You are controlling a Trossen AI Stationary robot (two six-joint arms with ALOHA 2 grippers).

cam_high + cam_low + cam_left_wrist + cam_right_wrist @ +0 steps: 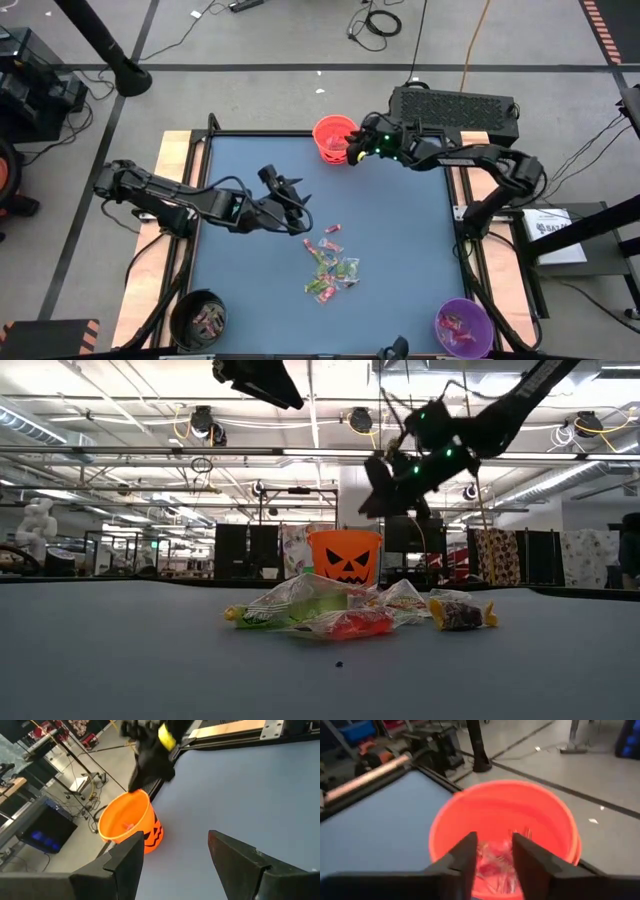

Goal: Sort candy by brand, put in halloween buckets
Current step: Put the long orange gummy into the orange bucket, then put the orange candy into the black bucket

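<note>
the right gripper [352, 148] hangs over the rim of the bright orange plastic pail with a jack-o'-lantern face [333, 137], at twelve o'clock on the dark blue table top [400, 250]; its two dark fingers [465, 855] stand a little apart, nothing between them, above wrapped sweets lying in the pail's bottom. the left gripper [290, 193] hovers at about ten o'clock from the table's centre, fingers [125, 862] spread wide and empty. a loose heap of shiny red, pink and green wrapped candy [330, 265] lies near the centre. the black round pail [200, 318] sits at seven o'clock, the purple round pail [463, 327] at five o'clock, each with sweets inside.
</note>
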